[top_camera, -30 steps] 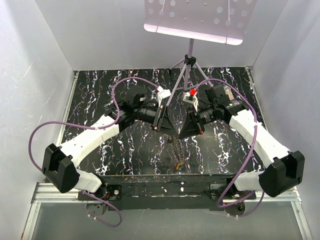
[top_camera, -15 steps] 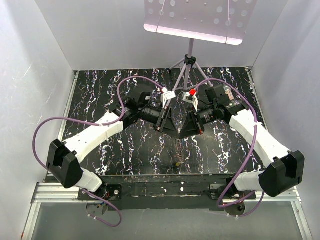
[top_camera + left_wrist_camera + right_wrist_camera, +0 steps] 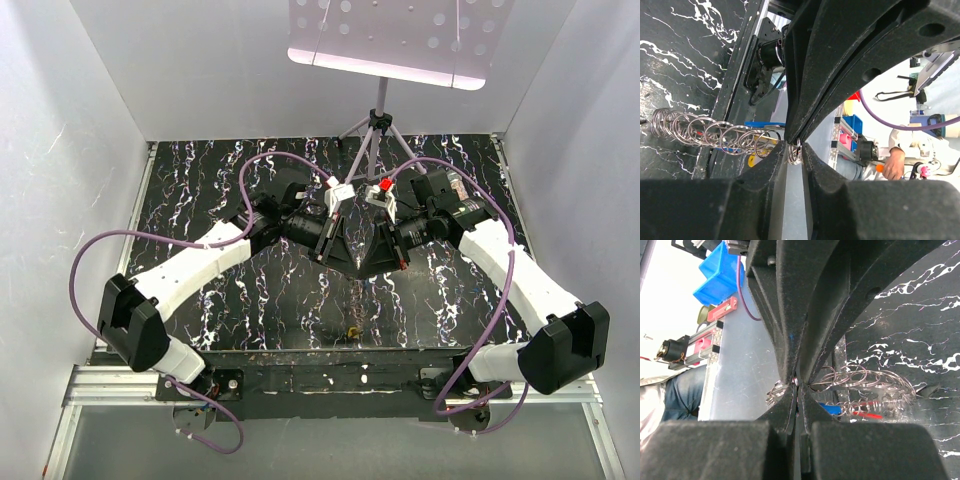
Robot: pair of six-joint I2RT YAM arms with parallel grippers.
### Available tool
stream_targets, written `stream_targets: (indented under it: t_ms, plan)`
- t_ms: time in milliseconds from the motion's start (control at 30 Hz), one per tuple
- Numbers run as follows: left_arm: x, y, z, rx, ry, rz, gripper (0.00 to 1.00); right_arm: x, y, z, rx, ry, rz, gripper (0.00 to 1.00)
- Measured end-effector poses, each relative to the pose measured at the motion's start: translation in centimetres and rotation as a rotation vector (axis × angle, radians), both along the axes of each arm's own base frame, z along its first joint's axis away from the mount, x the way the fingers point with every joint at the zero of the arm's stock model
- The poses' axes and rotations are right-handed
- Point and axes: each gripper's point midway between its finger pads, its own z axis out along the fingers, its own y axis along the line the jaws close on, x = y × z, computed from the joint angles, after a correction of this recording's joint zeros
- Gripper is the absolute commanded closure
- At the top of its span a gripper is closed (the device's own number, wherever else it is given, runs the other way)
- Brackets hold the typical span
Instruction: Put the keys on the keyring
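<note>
A chain of silver wire rings (image 3: 705, 134) serves as the keyring, and its end ring (image 3: 795, 151) is pinched where both grippers meet. My left gripper (image 3: 794, 147) is closing on that end ring. My right gripper (image 3: 797, 385) is shut on the same ring from the opposite side, and the chain (image 3: 865, 377) trails off to its right. Small keys hang among the rings: a blue head (image 3: 832, 409), a red head (image 3: 866, 415) and a yellow head (image 3: 754, 161). In the top view the left gripper (image 3: 343, 256) and right gripper (image 3: 364, 260) touch tip to tip above the table's middle.
A black marbled table (image 3: 200, 180) has white walls around it. A tripod stand (image 3: 378, 125) stands at the back centre. A small yellowish bit (image 3: 352, 330) shows by the table's front edge (image 3: 300, 352). Purple cables (image 3: 250, 170) loop over both arms.
My left arm has shifted slightly right, and its tips still meet the right gripper's tips. The ring chain still hangs below the grippers but now shows only faintly from above.
</note>
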Motion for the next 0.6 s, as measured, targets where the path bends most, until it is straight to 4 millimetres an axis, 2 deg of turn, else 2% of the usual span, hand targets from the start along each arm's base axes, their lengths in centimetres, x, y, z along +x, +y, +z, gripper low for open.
stream_targets:
  t_ms: [33,167,300,367,467,600]
  plan:
    - [0.0,0.0,-0.1,0.004,0.002,-0.001,1.0,0.0,0.0,0.0,-0.001,0.001,0.0,0.99]
    - [-0.1,0.0,-0.1,0.005,0.005,-0.013,1.0,-0.1,-0.1,-0.2,-0.013,0.011,-0.006,0.99]
    - [-0.2,0.0,0.0,-0.001,-0.01,-0.022,1.0,-0.2,-0.2,0.0,-0.015,0.015,-0.009,0.68]
    - [-0.2,0.0,0.0,-0.002,-0.015,-0.021,1.0,-0.2,-0.2,0.1,-0.011,0.01,-0.011,0.6]
    - [0.0,0.0,0.1,-0.018,-0.036,-0.004,1.0,-0.1,-0.3,0.8,0.014,-0.016,-0.016,0.54]
    - [-0.5,0.7,-0.2,-0.059,-0.053,0.038,1.0,0.1,-1.3,2.3,0.063,-0.039,-0.043,0.53]
